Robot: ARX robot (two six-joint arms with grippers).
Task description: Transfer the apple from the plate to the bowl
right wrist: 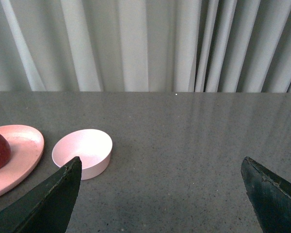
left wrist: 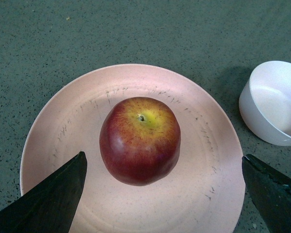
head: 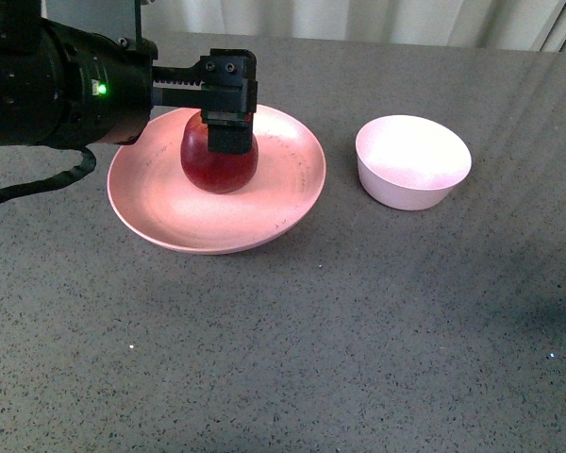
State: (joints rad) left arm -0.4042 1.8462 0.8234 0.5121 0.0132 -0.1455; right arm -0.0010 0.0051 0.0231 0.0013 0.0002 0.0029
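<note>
Hovering left hand (head: 228, 125) wide over the apple (head: 219, 168) on the plate (head: 170, 215), nothing gripped; grasp, lift and drop into the bowl (head: 406, 193) all pending; right hand (right wrist: 161, 160) wide too.

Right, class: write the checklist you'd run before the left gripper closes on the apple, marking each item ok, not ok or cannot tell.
1. The left gripper is open and straddles the apple: ok.
2. The apple rests on the plate, stem up, not yet gripped: ok.
3. The left gripper is low enough to catch the apple's widest part: cannot tell.
4. The bowl is empty: ok.
5. Nothing stands between plate and bowl: ok.
6. The right gripper is open and well away from both dishes: ok.
</note>
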